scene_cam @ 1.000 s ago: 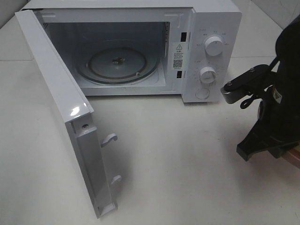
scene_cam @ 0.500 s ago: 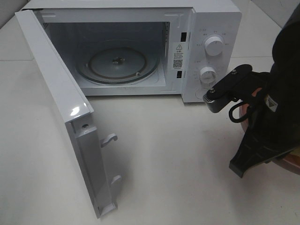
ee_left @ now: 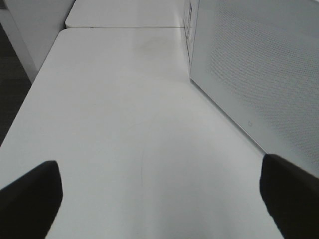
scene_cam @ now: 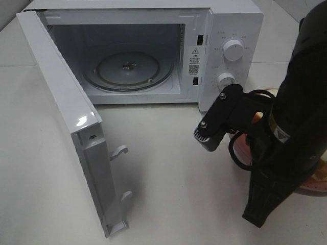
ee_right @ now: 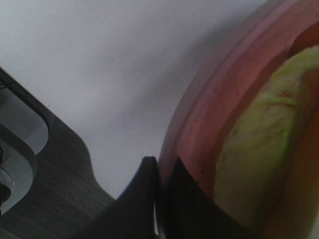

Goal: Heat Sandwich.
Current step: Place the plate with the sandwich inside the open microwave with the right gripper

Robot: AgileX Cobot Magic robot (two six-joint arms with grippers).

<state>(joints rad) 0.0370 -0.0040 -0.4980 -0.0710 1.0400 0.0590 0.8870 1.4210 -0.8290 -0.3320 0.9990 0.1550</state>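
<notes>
White microwave [scene_cam: 240, 23] at back of pale worktop [scene_cam: 168, 168], door [scene_cam: 56, 87] swung fully open on hinge side, two latch hooks on its inner edge. Glass turntable [scene_cam: 127, 69] bare inside cavity. Two white dials [scene_cam: 233, 50] stacked on control panel, round button under them. Right arm [scene_cam: 301, 102], black, low over worktop in front of microwave's control panel, grey bracket [scene_cam: 214, 122] with two screws angled toward cavity opening. Right claw [ee_right: 164, 199] pinched tight on rim of pink plate [ee_right: 209, 109], one dark finger over rim, other under it, near-touching in wrist view. Plate just in front of dial side of microwave, outside cavity, mostly hidden under arm in high view, pink edge showing either side of arm; on worktop or lifted, cannot tell. Sandwich [ee_right: 259, 159] on that plate, pale green filling close to clamped rim, bread mostly out of frame; not in microwave. Left claw [ee_left: 159, 199] out of high view; in wrist view dark fingers [ee_left: 30, 199] spread wide, nothing between them but bare worktop. White dotted panel [ee_left: 259, 74] standing close beside left claw; microwave door or side wall, cannot tell.
</notes>
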